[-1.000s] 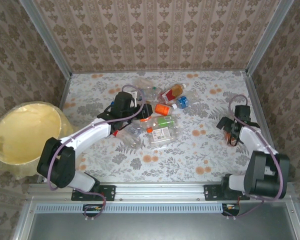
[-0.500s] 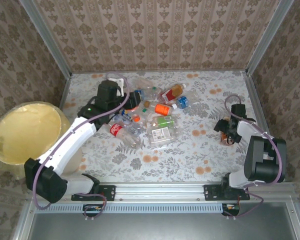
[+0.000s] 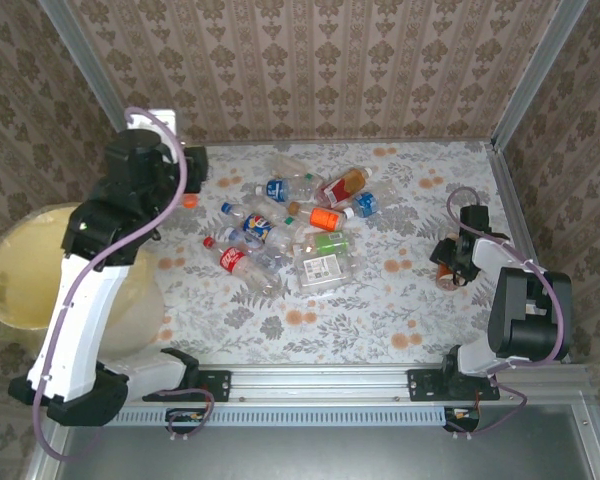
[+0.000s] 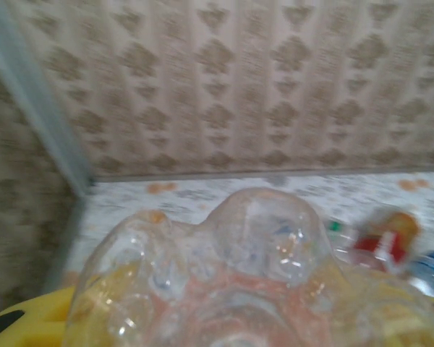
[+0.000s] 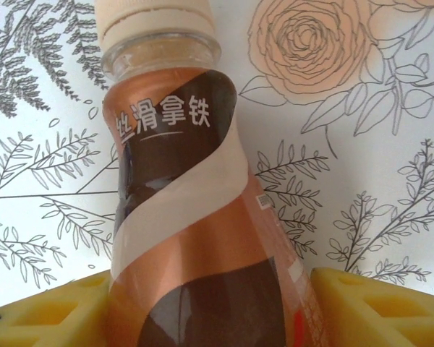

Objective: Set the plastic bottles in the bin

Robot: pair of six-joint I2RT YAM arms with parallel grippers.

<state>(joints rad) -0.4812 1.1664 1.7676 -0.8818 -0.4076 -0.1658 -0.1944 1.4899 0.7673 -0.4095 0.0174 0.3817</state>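
The bin (image 3: 20, 280) stands at the near left, beside the desk (image 3: 400, 310). The left fingers (image 3: 193, 170) are closed round a clear bottle (image 4: 253, 275) (its base faces the wrist camera) at the desk's far-left corner, right of the bin and not over it. The loose bottles (image 3: 290, 225) lie heaped at the desk's centre. The right fingers (image 5: 376, 307) are still closing round a brown-labelled bottle (image 5: 188, 238) with a cream cap, at the desk's right; whether it is lifted cannot be told.
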